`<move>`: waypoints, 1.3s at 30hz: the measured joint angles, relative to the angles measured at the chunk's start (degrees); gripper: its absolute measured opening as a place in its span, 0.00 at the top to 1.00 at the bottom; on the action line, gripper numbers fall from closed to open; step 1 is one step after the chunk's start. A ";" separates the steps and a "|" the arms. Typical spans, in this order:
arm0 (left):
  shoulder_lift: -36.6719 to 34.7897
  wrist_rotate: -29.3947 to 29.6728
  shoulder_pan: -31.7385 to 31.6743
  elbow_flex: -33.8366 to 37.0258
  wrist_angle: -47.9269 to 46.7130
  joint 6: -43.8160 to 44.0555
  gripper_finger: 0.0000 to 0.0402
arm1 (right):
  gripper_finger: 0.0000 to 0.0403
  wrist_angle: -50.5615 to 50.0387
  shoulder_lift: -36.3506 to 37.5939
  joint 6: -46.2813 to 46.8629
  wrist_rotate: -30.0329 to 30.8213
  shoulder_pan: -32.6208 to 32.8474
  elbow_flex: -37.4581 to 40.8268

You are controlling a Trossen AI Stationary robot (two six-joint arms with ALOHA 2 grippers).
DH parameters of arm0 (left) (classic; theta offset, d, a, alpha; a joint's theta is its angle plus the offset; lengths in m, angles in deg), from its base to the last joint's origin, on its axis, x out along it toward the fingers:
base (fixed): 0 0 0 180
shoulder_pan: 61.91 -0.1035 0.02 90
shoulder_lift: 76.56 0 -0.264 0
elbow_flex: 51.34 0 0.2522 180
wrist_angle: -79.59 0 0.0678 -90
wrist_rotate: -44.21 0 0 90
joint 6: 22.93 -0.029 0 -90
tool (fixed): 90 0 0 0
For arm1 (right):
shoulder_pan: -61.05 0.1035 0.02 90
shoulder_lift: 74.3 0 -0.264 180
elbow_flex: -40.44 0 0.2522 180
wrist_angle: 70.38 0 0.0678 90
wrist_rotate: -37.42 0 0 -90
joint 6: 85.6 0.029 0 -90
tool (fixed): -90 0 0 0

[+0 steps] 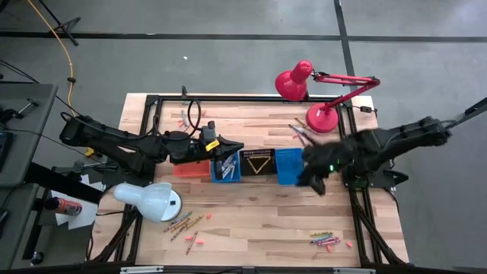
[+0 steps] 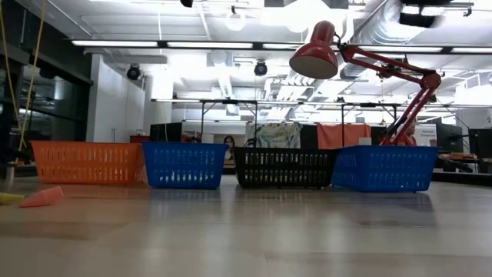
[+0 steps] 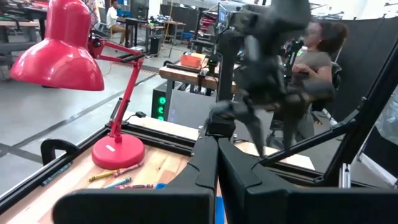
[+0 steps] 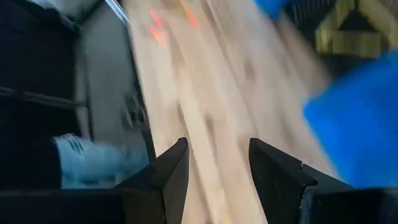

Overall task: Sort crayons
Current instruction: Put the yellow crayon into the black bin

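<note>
Two matte-black jointed arms, the left hand [image 1: 228, 144] yellow-tagged, the right hand [image 1: 316, 183] showing a green light.

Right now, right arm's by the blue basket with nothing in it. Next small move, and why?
Probably swing the right pincer toward the loose crayons near the table's front right. Its fingers stand open and empty beside the right-hand blue basket, and that cluster looks nearest. The left pincer is shut over the basket row.

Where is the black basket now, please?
In the high view, the black basket sits mid-table in the row of baskets, between two blue baskets, with the red lamp behind it.
</note>
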 joint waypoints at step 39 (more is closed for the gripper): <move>0.00 3.23 -0.04 0.00 -1.20 -3.14 1.00 | 0.60 4.27 -39.89 25.37 6.71 35.99 2.06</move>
